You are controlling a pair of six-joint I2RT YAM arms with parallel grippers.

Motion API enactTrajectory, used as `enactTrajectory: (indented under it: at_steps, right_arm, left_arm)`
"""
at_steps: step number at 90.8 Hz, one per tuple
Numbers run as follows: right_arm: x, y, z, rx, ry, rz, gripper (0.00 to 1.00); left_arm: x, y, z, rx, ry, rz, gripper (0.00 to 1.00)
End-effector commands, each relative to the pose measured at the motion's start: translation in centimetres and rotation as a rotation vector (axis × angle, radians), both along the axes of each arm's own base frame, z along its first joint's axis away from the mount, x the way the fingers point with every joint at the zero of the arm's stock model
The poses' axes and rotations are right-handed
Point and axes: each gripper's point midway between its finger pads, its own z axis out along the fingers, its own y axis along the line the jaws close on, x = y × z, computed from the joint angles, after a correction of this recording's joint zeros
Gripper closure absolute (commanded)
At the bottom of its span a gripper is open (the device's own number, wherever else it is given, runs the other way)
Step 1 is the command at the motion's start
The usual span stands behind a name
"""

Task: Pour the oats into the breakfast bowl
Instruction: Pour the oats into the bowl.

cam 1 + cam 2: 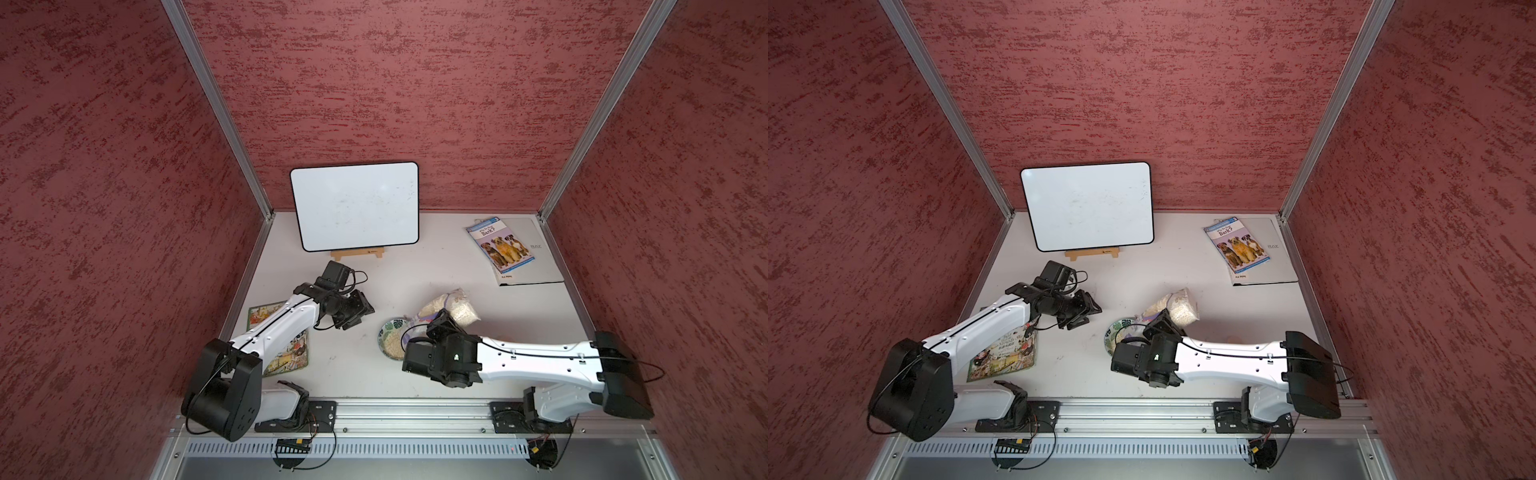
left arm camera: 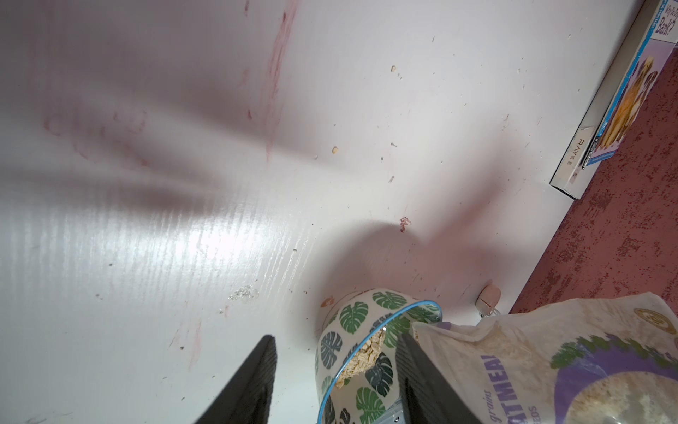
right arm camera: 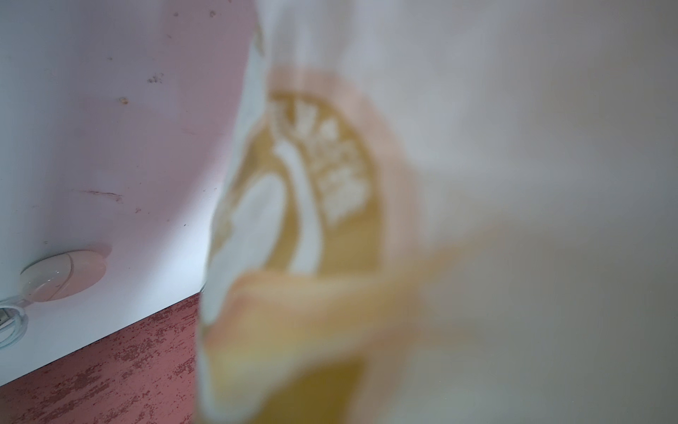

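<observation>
The white tabletop [image 1: 415, 257] carries a whiteboard [image 1: 355, 205] on a small wooden easel [image 1: 357, 254] at 12 o'clock. A grey folder [image 1: 540, 257] lies at 2 o'clock with a dog book [image 1: 500, 245] on it. At 9 o'clock a picture book [image 1: 1005, 353] lies partly under the left arm.

The left end effector [image 1: 359, 315] hovers left of centre. Its fingers [image 2: 253, 385] are spread apart with nothing between them.

The right end effector [image 1: 438, 318] is clamped on the oats bag [image 1: 455, 305]. The bag is tipped over, its base toward 2 o'clock and its mouth at the rim of the breakfast bowl [image 1: 390, 328].

The bowl sits just right of centre and holds a heap of flakes [image 1: 394, 348]. In the right wrist view the bag [image 3: 330, 183] is a close blur.

A pink disc [image 3: 62, 275] lies near the tabletop's edge. A few stray flakes [image 2: 334, 149] dot the surface.
</observation>
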Motion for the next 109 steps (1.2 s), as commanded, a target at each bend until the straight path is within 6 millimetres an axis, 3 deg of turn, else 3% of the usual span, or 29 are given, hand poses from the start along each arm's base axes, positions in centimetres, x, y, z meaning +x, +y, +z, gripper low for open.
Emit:
enactTrajectory:
  at_steps: [1, 8, 16, 25, 35, 44, 54, 64, 76, 90, 109]
  right_arm:
    - [1.7, 0.5, 3.6, 0.071, -0.13, -0.016, 0.77]
    - [1.5, -0.3, 3.5, 0.01, -0.124, -0.044, 0.8]
    - [1.7, 0.4, 4.4, 0.075, -0.142, -0.024, 0.79]
    - [1.4, -0.2, 3.4, 0.014, -0.121, -0.037, 0.8]
    - [1.4, -0.4, 4.3, 0.071, -0.135, -0.033, 0.78]
    - [1.4, -0.3, 3.8, 0.025, -0.128, -0.04, 0.79]
    - [1.7, 0.5, 5.5, 0.095, -0.165, -0.031, 0.78]
    - [1.3, -0.2, 4.4, 0.027, -0.137, -0.042, 0.8]
    - [1.6, -0.2, 6.4, 0.048, -0.192, -0.05, 0.79]
    - [1.7, 0.4, 6.9, 0.044, -0.208, -0.047, 0.8]
    - [1.4, -0.6, 6.8, 0.025, -0.215, -0.048, 0.79]
  left_arm:
    - [0.7, -0.2, 0.4, 0.001, -0.021, 0.0, 0.45]
    - [0.7, -0.3, 0.4, 0.0, -0.019, -0.004, 0.45]
    - [0.6, -0.1, 0.3, 0.006, -0.016, 0.0, 0.45]
    - [0.7, -0.3, 0.2, -0.005, -0.017, 0.006, 0.45]
    - [0.8, -0.2, 0.4, 0.005, -0.022, 0.002, 0.45]
    - [0.9, -0.3, 0.4, -0.001, -0.026, 0.005, 0.45]
    - [0.9, -0.3, 0.5, 0.003, -0.022, 0.004, 0.45]
    - [1.0, -0.4, 0.3, -0.005, -0.021, 0.001, 0.45]
    - [0.9, -0.3, 0.6, 0.004, -0.023, 0.0, 0.45]
    - [0.9, -0.3, 0.5, 0.0, -0.022, -0.002, 0.45]
    - [1.0, -0.3, 0.8, -0.001, -0.038, -0.005, 0.45]
